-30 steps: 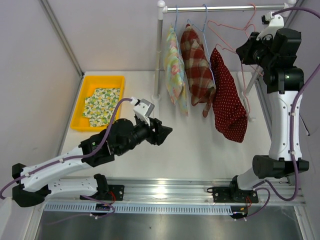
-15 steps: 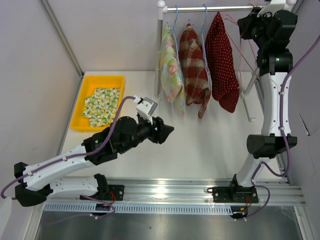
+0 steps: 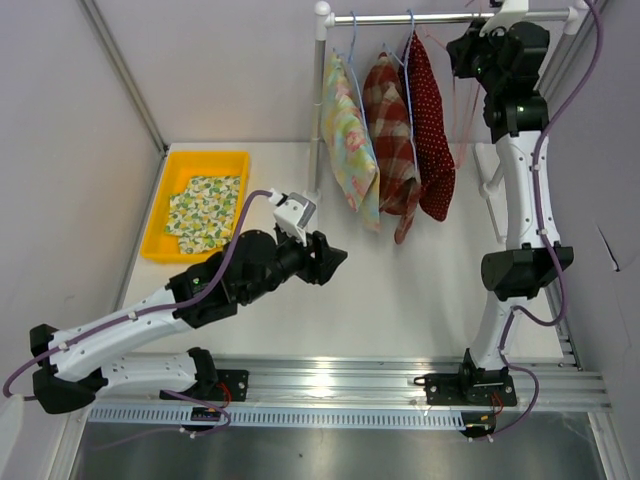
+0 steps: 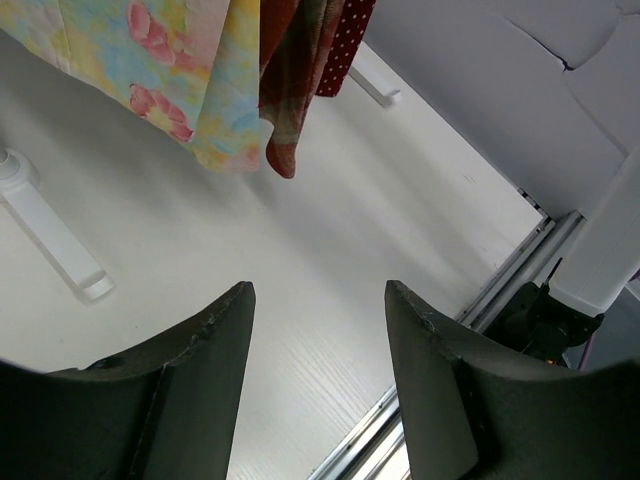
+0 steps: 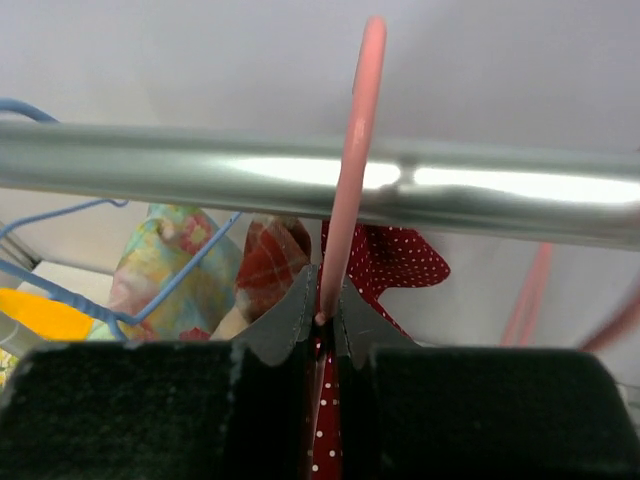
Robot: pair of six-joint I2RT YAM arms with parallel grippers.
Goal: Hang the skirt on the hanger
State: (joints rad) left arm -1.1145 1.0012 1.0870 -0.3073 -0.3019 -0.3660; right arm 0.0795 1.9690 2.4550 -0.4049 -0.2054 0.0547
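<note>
The right claw (image 5: 325, 312) is raised up to the rail (image 5: 150, 170) and clenched on the pink hanger (image 5: 350, 170), whose wire is pinched between the two fingertips and runs straight up from them across the front of the rail. Whether the hook bears on the rail cannot be told. The red dotted skirt (image 3: 428, 130) hangs from this hanger directly beneath the claw, its cloth showing just behind and below the fingertips in the right wrist view. Beside the skirt, on the side away from the claw's arm, hang a plaid garment (image 3: 390, 130), touching the skirt, and then a floral garment (image 3: 345, 140), both on blue hangers (image 5: 60, 215). The left claw (image 4: 320, 300) is released and holds nothing. It hovers over the bare white tabletop (image 4: 300, 230) with its fingers spread, and the hems of the three garments hang well ahead of it and above. Behind this claw and to its left sits a yellow bin (image 3: 205, 157) with a patterned cloth (image 3: 205, 210) lying in it.
</note>
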